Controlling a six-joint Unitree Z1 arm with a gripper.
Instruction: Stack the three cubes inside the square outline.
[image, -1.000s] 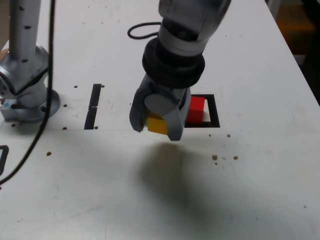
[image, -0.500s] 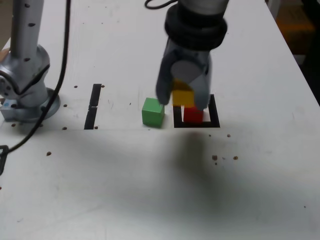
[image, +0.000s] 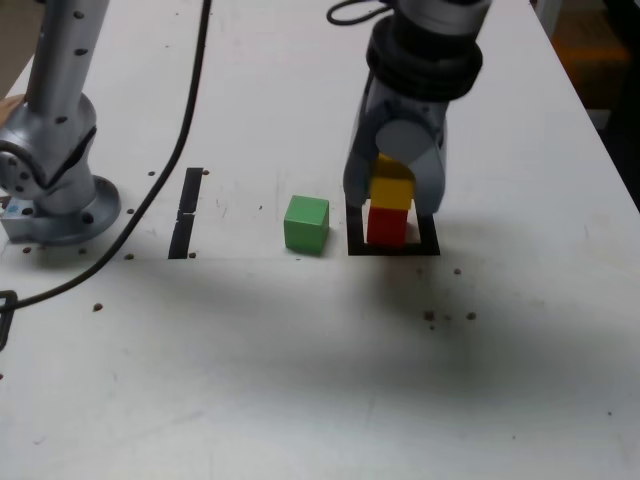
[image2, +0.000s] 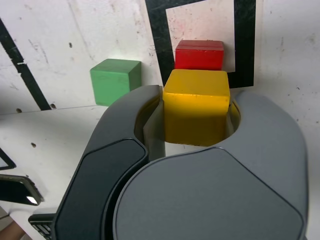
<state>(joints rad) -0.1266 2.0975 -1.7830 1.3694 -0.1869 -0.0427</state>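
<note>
My gripper (image: 392, 200) is shut on the yellow cube (image: 392, 189) and holds it directly over the red cube (image: 387, 225); the two look to be touching or nearly so. The red cube stands inside the black tape square outline (image: 428, 244). In the wrist view the yellow cube (image2: 196, 105) is clamped between both jaws, with the red cube (image2: 199, 54) just beyond it inside the square outline (image2: 245, 42). The green cube (image: 306, 223) rests on the table to the exterior view's left of the outline, and the wrist view shows this green cube (image2: 114, 81) apart from the gripper.
A straight black tape strip (image: 187, 211) lies further to the exterior view's left. The arm's grey base (image: 55, 190) stands at the left edge with a black cable (image: 170, 160) trailing over the table. Small dark specks (image: 430, 316) dot the white tabletop (image: 300, 360).
My gripper has carried the yellow cube from the table's middle to the exterior view's right, past the green cube, and brought it over the red cube in the outline.
</note>
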